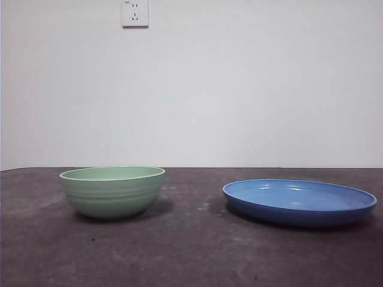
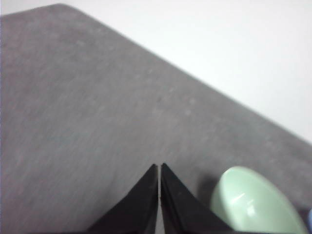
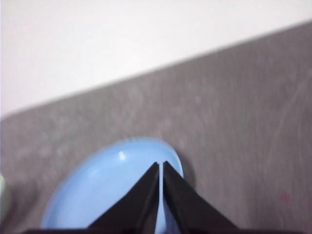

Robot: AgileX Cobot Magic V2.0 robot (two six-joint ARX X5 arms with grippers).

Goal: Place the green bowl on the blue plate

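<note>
The pale mint-green ridged bowl [image 1: 112,191] sits well apart from the glossy blue shallow plate [image 1: 299,201]. The left gripper [image 2: 159,168], jaws closed and empty, probably hovers near; open wide, pinch its rim squarely.

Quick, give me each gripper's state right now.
Left gripper: shut, empty, beside the green bowl.
Right gripper: shut, empty, short of the blue plate.
</note>
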